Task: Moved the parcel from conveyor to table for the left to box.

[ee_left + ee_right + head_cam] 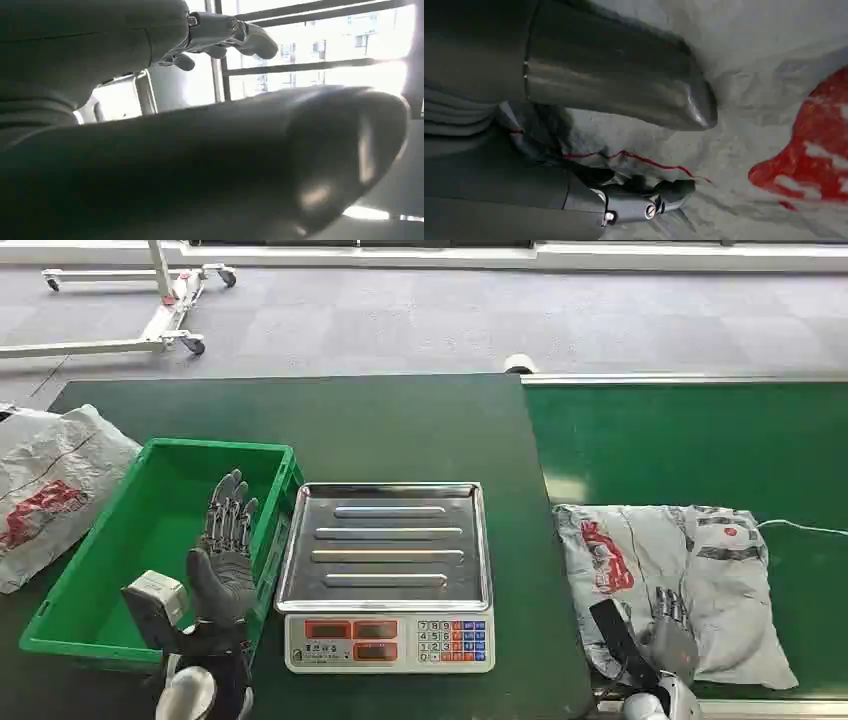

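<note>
Green conveyor [690, 440] carries the parcel [670, 580], a soft, crinkled grey poly bag near its front edge; likely light and slippery, best gathered by a fold. Right robot hand [668, 638] rests on it; whether it grips, I cannot tell. Right wrist view shows fingers [674, 191] against film. Left robot hand [225, 550] is released above the green crate [60, 620].

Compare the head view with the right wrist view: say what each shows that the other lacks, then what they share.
Head view only: the scale, the green crate, the raised left robot hand with nothing in it, a second bag at the table's left edge. Right wrist view only: close detail of the parcel's creases and a thin red line across it. Both: the right robot hand on the grey parcel with red print.
</note>
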